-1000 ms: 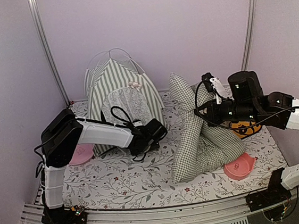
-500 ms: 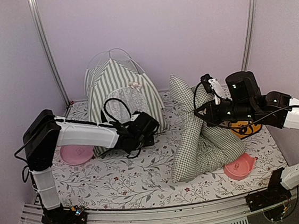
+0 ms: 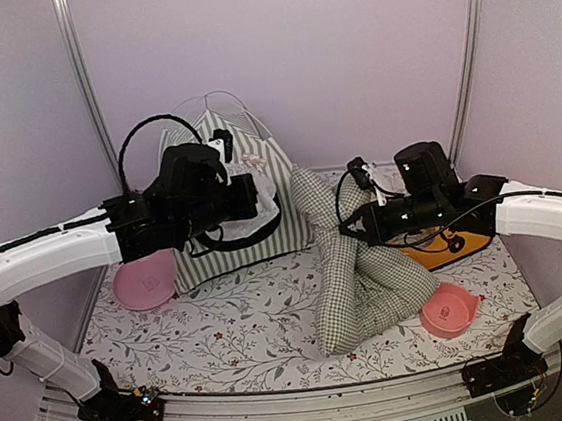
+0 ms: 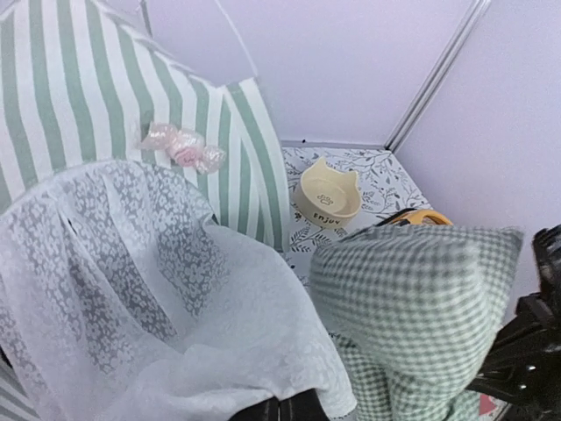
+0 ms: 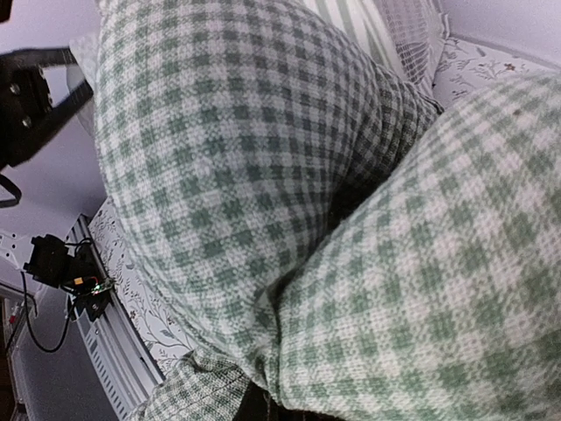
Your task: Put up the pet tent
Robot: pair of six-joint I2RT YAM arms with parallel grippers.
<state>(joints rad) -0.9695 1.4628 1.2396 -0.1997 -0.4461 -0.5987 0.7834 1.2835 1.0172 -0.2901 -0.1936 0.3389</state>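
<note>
I see my left arm (image 3: pixel 54 249) and right arm (image 3: pixel 548 211) as smooth white shells joined by bulky black housings; a black cable (image 3: pixel 137 135) loops over the left one, the left gripper (image 4: pixel 285 409) and right gripper (image 3: pixel 351 227) are black, as are both bases (image 3: pixel 121 406)

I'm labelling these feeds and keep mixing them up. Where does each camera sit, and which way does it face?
Top external: above and behind the robot, facing down and forward over the table; both arms show, left gripper at the pet tent, right gripper at the gingham cushion.
Left wrist: on the left arm, facing the tent's lace curtain and the cushion; its dark fingers at the bottom edge.
Right wrist: on the right arm, close against the cushion; its fingers barely show.
Shared: all three show the cushion.
</note>
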